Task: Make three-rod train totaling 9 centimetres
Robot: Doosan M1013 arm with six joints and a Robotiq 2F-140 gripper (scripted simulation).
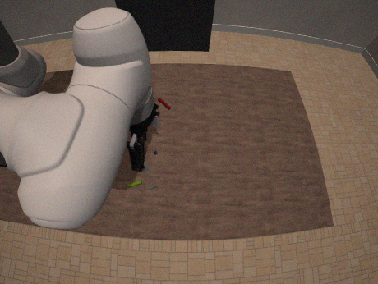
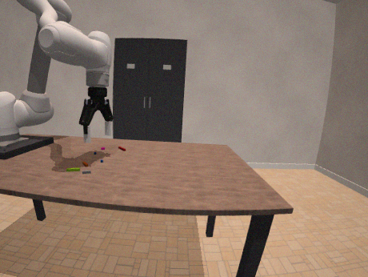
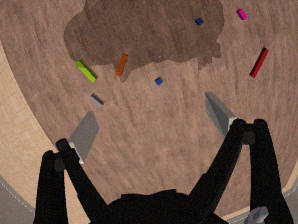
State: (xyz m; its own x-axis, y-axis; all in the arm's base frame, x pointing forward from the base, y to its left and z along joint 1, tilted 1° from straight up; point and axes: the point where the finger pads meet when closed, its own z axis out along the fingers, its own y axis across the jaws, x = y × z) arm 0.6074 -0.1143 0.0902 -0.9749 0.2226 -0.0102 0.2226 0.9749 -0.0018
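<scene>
My gripper (image 1: 151, 144) (image 2: 98, 138) (image 3: 149, 111) is wide open and empty, above the table. A lime rod (image 1: 135, 184) (image 2: 73, 170) (image 3: 86, 71) lies near a grey rod (image 1: 152, 187) (image 2: 86, 172) (image 3: 96, 100). An orange rod (image 2: 85, 164) (image 3: 121, 65) lies apart, between the lime rod and a blue rod (image 1: 155, 153) (image 2: 102, 161) (image 3: 158, 81). A second blue rod (image 2: 95, 153) (image 3: 199, 21) lies in the arm's shadow. A magenta rod (image 2: 102, 148) (image 3: 242, 14) and a red rod (image 1: 164, 103) (image 2: 122, 148) (image 3: 259, 62) lie farther off. No rods touch. The arm hides some in the top view.
The brown table (image 1: 246, 144) (image 2: 180, 180) carries the rods. The arm's dark base (image 2: 28, 145) stands at its left end in the exterior view. A dark cabinet (image 2: 150, 84) stands behind the table.
</scene>
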